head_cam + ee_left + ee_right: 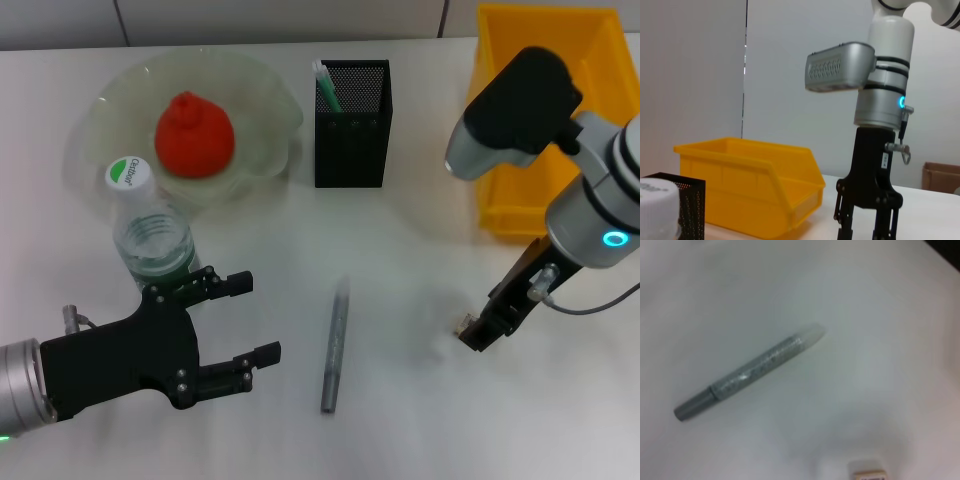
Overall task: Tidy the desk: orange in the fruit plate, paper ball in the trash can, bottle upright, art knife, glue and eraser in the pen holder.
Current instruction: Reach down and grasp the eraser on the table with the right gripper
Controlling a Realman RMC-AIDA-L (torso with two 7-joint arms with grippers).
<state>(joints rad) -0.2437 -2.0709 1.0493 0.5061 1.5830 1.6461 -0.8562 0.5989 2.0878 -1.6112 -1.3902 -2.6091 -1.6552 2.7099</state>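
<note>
Orange (194,134) sat in fruit plate (260,110), bottle (150,235) upright | grey glue pen (335,345) lay loose on worktop (420,240), eraser (867,471) beside it | right claw (478,330) low by eraser, grip unclear | left claw (240,325) open beside bottle

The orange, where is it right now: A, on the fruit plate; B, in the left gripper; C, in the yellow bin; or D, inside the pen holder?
A: the orange sits in the middle of the fruit plate, behind the upright bottle.
</note>
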